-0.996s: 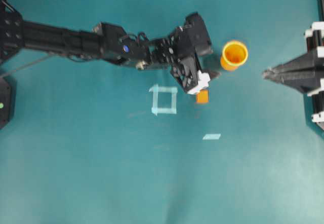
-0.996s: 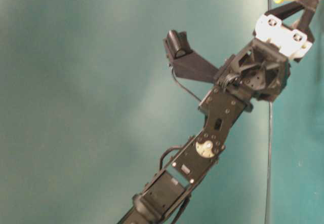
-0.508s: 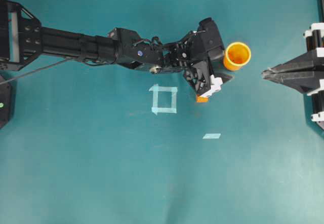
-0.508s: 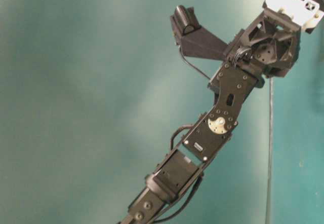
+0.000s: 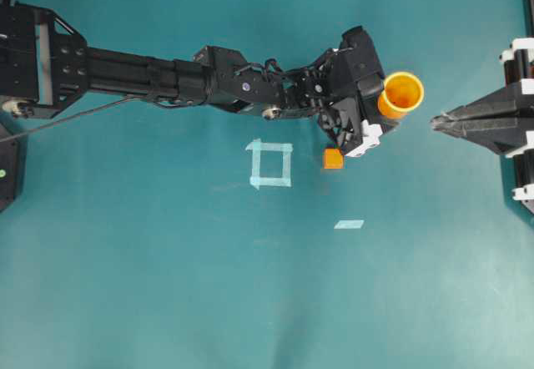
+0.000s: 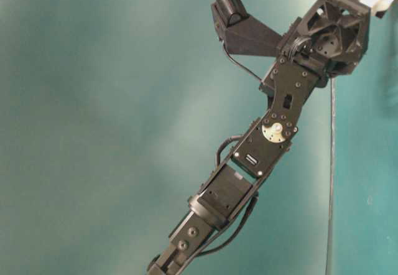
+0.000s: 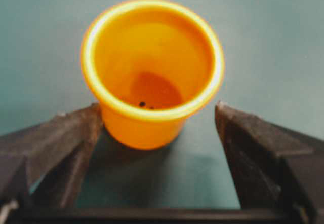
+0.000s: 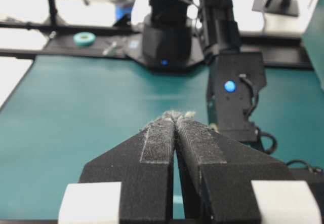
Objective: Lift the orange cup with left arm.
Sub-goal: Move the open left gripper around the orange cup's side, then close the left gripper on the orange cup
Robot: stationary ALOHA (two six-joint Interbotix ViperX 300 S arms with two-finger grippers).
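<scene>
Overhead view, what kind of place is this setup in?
Most likely a robotics lab bench: two black arms work over a teal mat marked with a tape square, with props like an orange cup and small orange cube. The right wrist view shows office chairs behind.

Overhead view looks straight down on the whole table. Table-level view sits close to the left arm. Left wrist view faces along its fingers to the orange cup, also seen overhead. Right wrist view looks across the table.
</scene>
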